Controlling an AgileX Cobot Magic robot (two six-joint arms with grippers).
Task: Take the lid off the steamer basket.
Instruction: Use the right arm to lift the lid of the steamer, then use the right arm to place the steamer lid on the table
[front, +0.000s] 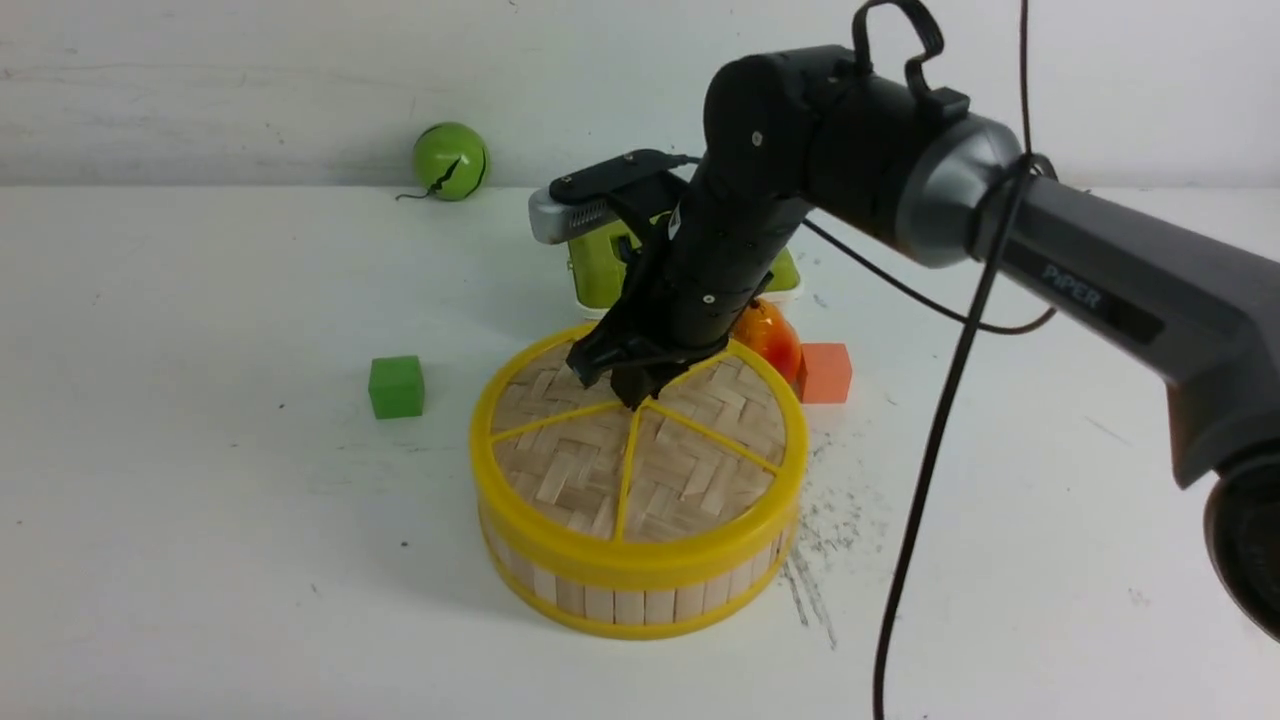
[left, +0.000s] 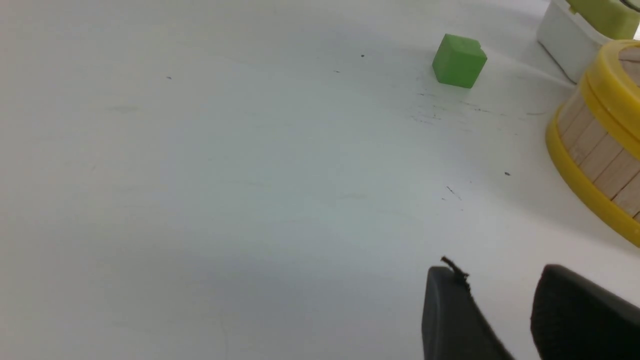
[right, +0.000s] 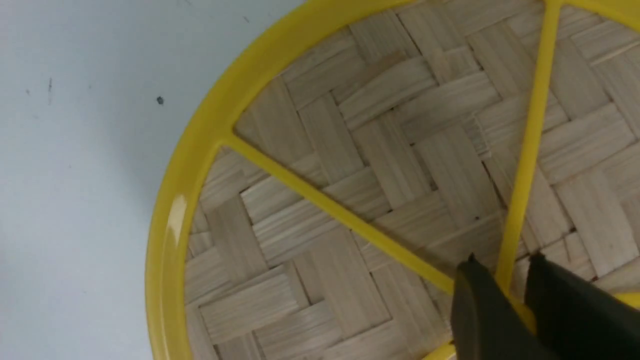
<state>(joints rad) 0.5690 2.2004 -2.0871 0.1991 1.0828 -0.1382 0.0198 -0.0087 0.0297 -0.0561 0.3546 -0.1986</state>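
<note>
The lid (front: 640, 450), a woven bamboo disc with a yellow rim and yellow spokes, sits on the steamer basket (front: 620, 600) at the table's middle. My right gripper (front: 632, 385) points down at the lid's centre. In the right wrist view its fingers (right: 502, 262) are closed around the small yellow knob where the spokes meet on the lid (right: 350, 150). My left gripper (left: 500, 272) is open and empty, low over bare table beside the basket's slatted wall (left: 595, 150). The left arm does not show in the front view.
A green cube (front: 396, 386) lies left of the basket and also shows in the left wrist view (left: 459, 60). An orange fruit (front: 770, 335) and an orange cube (front: 825, 372) lie behind-right. A green-and-white box (front: 600, 265) stands behind it. A green ball (front: 450, 160) rests by the wall.
</note>
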